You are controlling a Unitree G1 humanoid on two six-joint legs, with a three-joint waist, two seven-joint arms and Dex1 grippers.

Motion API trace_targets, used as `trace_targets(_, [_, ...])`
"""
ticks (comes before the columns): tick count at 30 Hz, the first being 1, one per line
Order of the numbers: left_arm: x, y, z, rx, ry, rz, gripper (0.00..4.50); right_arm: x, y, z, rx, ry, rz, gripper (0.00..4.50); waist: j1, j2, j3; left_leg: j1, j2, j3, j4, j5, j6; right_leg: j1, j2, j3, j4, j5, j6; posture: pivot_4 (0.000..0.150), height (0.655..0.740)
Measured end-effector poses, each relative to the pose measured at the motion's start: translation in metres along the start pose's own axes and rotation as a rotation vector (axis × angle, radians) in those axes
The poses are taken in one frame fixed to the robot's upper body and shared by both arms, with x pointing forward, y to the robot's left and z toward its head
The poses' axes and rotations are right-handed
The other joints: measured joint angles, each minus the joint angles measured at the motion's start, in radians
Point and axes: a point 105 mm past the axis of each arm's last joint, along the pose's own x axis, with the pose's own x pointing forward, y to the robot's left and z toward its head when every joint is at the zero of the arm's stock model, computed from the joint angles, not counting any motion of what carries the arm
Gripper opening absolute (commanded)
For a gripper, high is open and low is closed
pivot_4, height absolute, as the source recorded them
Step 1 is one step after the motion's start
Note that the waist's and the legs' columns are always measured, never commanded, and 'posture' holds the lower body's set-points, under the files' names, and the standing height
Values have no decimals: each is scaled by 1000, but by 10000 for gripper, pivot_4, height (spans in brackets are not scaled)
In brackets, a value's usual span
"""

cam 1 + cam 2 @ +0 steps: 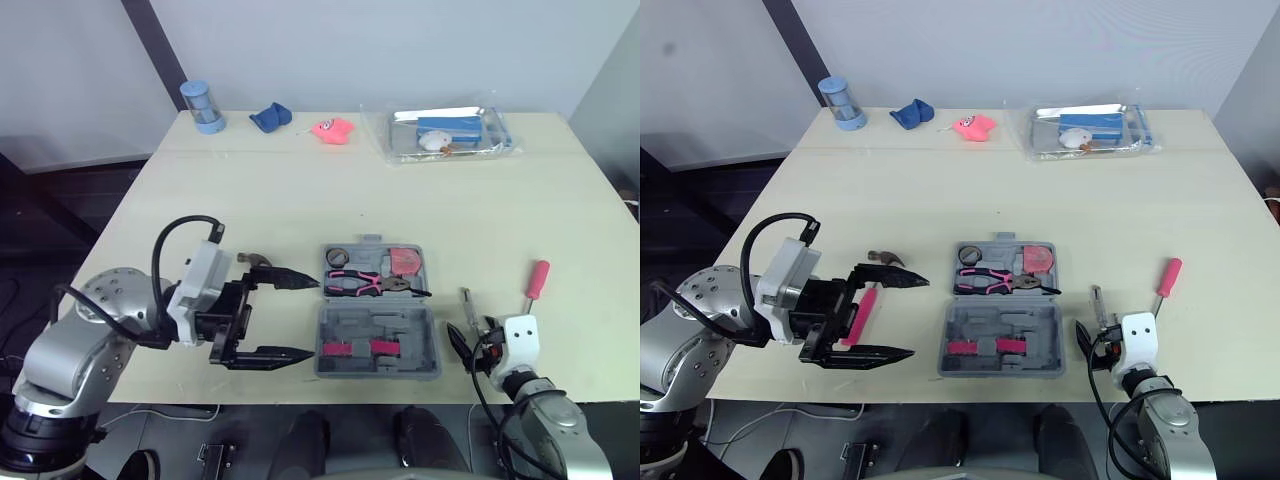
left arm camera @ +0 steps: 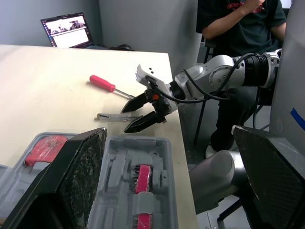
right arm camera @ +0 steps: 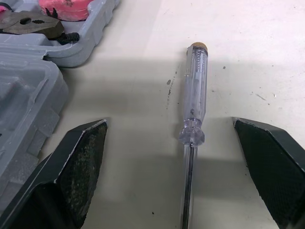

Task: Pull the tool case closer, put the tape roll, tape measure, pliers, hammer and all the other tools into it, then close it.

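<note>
Tool case [image 1: 380, 335] lies open flat at the table's [image 1: 300, 190] front edge, hinge running left-right. Far half holds pliers [image 1: 375, 285] lying crosswise, pink grips to the left, and a pink tape measure [image 1: 405, 262].

Hammer [image 1: 862, 312] is left of the case, long axis front-to-back, head away from the robot. Left gripper [image 1: 920, 317] has its fingers spread wide, held well above the table, not around the handle.

Clear-handled screwdriver [image 3: 195, 95] is right of the case, cap end pointing away, and sits between the right gripper's [image 3: 169, 123] wide-apart fingers. Pink-handled screwdriver [image 1: 537, 280] lies further right.

At the far edge: clear bag [image 1: 445, 133], blue cloth [image 1: 270, 118].
</note>
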Motion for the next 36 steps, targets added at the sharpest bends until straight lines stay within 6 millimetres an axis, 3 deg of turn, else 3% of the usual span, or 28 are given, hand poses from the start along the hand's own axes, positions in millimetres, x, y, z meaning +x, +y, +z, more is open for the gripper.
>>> trace_targets(6, [1, 0, -1, -3, 0, -4, 45000, 2, -6, 2, -3, -3, -32, 2934, -2, 0, 0, 0, 0, 0, 0, 0, 0, 0, 0, 0, 0, 0, 0, 1500, 7400])
trace_targets(7, [1, 0, -1, -3, 0, -4, 45000, 2, -5, 2, -4, -3, -30, 953, -2, 0, 0, 0, 0, 0, 0, 0, 0, 0, 0, 0, 0, 0, 0, 1500, 7400])
trace_targets(20, [-2, 2, -3, -10, -2, 5, 45000, -6, -5, 6, -125, 23, 89, 953, -2, 0, 0, 0, 0, 0, 0, 0, 0, 0, 0, 0, 0, 0, 0, 1500, 7400])
trace_targets(29, [-14, 8, -15, 4, 19, 57, 45000, -17, 23, 68, -323, -29, 505, 953, -1, 0, 1, 0, 0, -1, 1, 0, 0, 0, 0, -1, 0, 0, 0, 1500, 7400])
trace_targets(33, [-22, 7, -22, -2, 32, 68, 45000, -16, 36, 75, -432, 47, 659, 953, -3, 0, 1, -1, 0, 0, 1, 0, 0, 0, 0, 0, 0, 0, 0, 1500, 7400])
trace_targets(36, [-28, 5, -27, -3, 40, 66, 45000, -7, 55, 92, -530, 61, 769, 953, -5, 0, 1, 0, 0, 0, 1, 0, 0, 0, 0, 0, 0, 0, 0, 1500, 7400])
